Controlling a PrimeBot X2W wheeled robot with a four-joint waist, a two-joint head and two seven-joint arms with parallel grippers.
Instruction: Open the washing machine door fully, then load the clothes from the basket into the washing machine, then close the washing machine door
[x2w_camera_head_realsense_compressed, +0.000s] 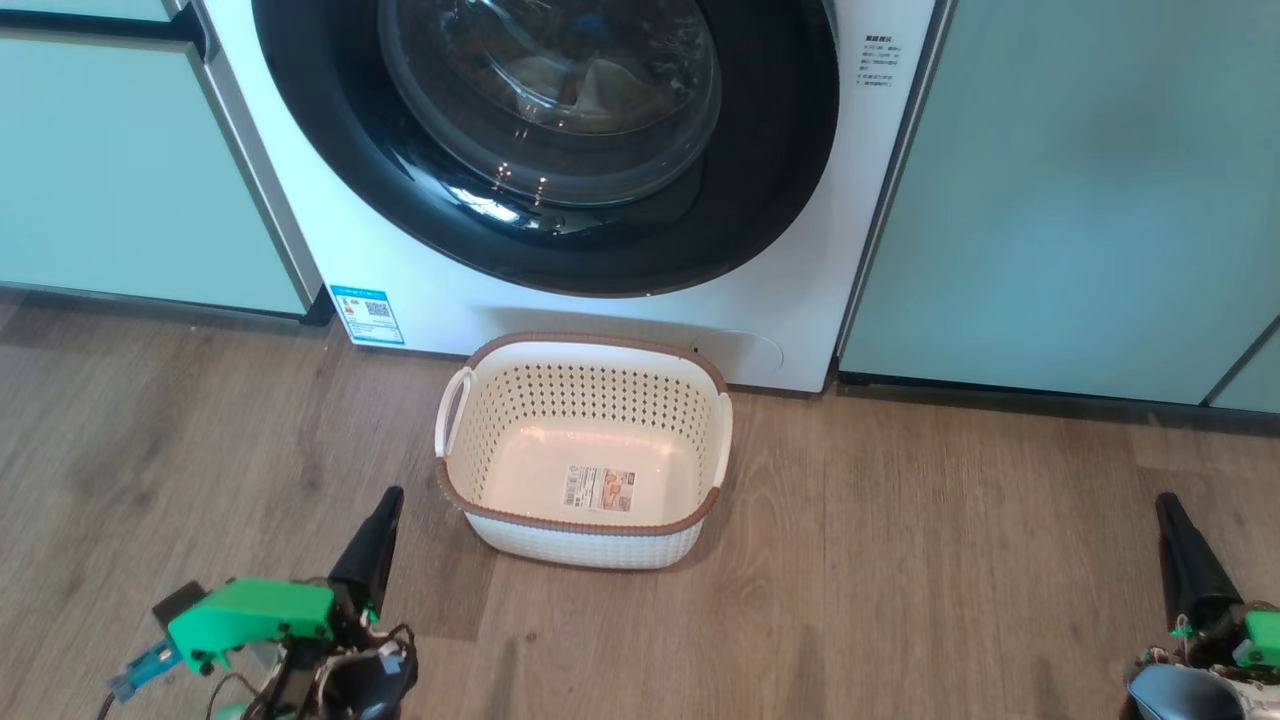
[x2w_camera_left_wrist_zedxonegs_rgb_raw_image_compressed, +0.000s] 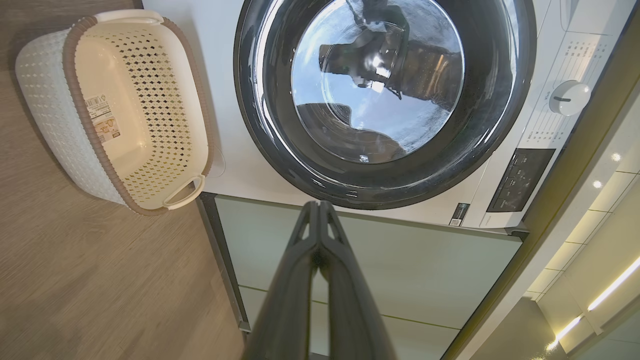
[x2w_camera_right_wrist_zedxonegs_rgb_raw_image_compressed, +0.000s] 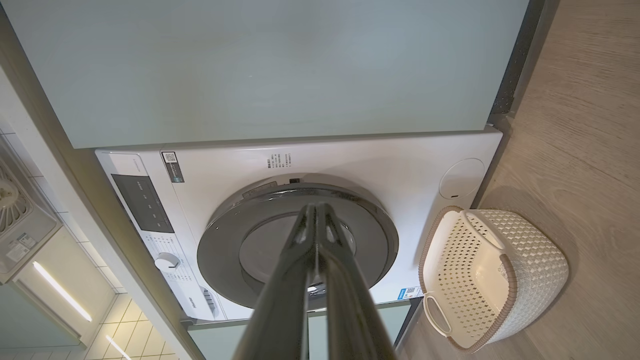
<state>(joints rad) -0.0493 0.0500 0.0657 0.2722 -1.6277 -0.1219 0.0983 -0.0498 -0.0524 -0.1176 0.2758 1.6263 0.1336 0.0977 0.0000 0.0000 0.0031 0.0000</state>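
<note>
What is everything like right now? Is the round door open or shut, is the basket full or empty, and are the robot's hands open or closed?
washing machine door: shut, flat against the machine.
basket: upright on the floor, empty, only a label inside.
pale shape: behind the door glass; too unclear to say whether it is clothes.
left gripper: shut, holding nothing.
right gripper: shut, holding nothing.

- You get the washing machine door (x2w_camera_head_realsense_compressed: 545, 120) cut off by the head view's top edge, and the pale shape (x2w_camera_head_realsense_compressed: 590, 85) behind its glass is unclear.
- You cannot read the label (x2w_camera_head_realsense_compressed: 600, 489) inside the basket (x2w_camera_head_realsense_compressed: 590, 545); the print is too small.
- The right gripper (x2w_camera_head_realsense_compressed: 1170, 515) runs off the lower right corner.
</note>
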